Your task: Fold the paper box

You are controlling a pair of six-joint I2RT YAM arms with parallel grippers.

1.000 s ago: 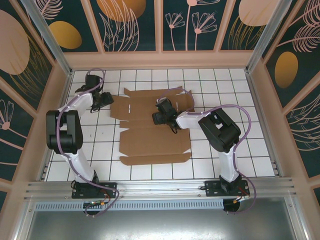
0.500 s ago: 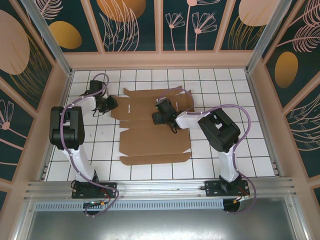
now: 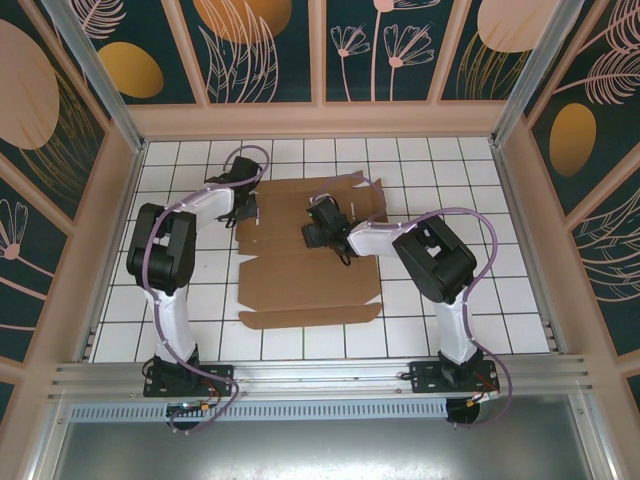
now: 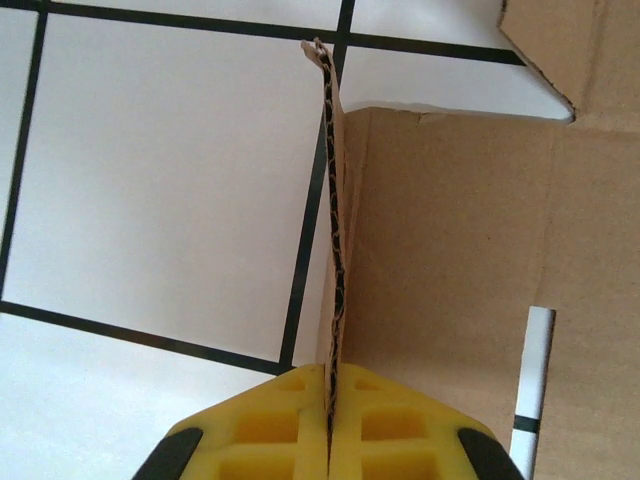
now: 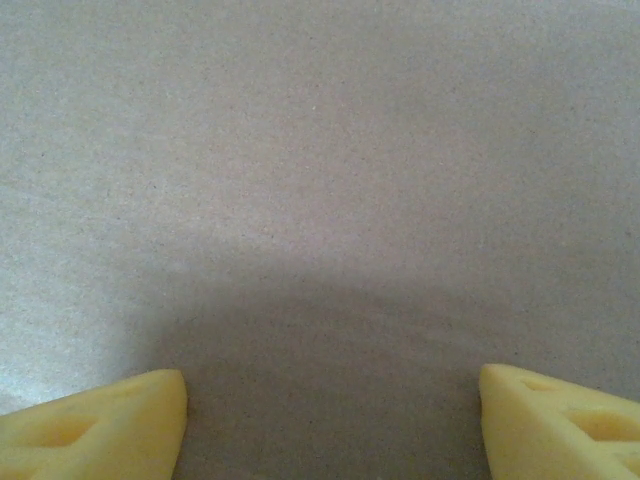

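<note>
Cardboard box [image 3: 300, 280] lies opened out and mostly flat in the middle of our white tiled table [image 3: 500, 280], in front of both arms. Our left gripper [image 4: 330, 375] is clenched on a flap [image 4: 335, 230] at the sheet's far left corner, and the flap stands upright, edge-on between the yellow fingers [image 4: 270, 420]. Our right gripper [image 5: 333, 400] sits low over the far panel with its fingers spread and nothing between them. We cannot tell whether it touches the cardboard.
</note>
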